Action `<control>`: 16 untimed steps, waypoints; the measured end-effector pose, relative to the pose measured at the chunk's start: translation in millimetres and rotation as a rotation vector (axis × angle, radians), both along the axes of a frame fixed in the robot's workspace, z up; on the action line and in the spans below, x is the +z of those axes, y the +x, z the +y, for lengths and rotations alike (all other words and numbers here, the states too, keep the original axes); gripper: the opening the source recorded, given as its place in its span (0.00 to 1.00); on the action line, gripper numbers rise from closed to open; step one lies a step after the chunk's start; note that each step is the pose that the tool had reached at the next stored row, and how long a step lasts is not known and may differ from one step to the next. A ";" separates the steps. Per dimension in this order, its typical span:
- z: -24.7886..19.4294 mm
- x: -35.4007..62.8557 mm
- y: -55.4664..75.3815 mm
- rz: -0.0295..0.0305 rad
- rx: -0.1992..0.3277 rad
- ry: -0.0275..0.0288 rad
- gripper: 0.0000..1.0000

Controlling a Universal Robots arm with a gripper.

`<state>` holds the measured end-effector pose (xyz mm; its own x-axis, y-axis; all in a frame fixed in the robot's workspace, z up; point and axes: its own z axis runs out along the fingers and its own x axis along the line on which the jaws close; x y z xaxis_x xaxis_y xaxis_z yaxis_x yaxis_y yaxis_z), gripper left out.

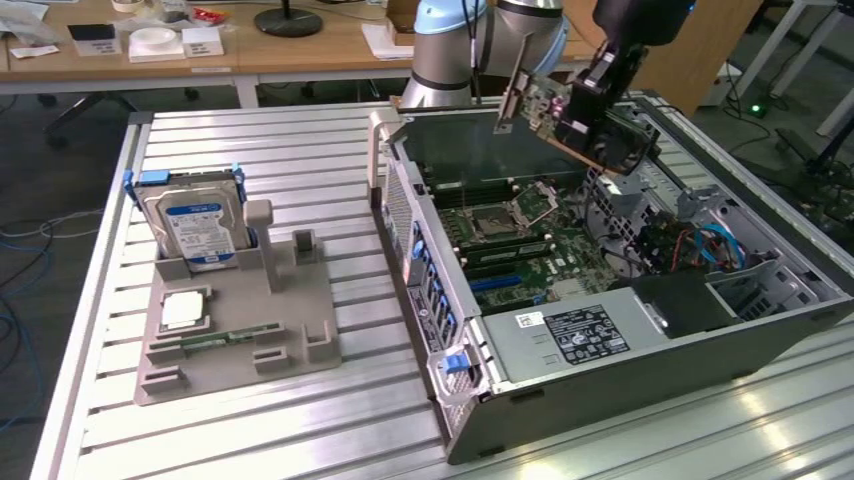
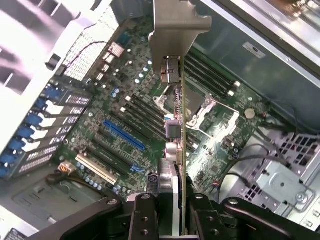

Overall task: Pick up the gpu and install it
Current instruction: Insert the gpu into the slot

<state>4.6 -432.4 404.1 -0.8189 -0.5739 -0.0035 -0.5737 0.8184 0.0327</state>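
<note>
One open computer case [image 1: 601, 400] holds a motherboard [image 1: 534, 255]; above it, the gripper [image 2: 172, 220] pinches the gpu [image 2: 175, 25] edge-on between its fingers [image 2: 145, 215], bracket end farthest out.

Bright, even room light. Glare streaks the table [image 1: 747, 430] at the exterior view's lower right; my wrist view burns white on the case wall [image 2: 30, 40], my gripper [image 2: 181, 215] dark.
</note>
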 end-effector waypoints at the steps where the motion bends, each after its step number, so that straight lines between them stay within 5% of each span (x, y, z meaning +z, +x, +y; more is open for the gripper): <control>1: 0.0 0.0 0.0 0.0000 0.017 0.0000 0.28; 16: 0.0 0.0 0.0 0.0001 0.273 0.0000 0.28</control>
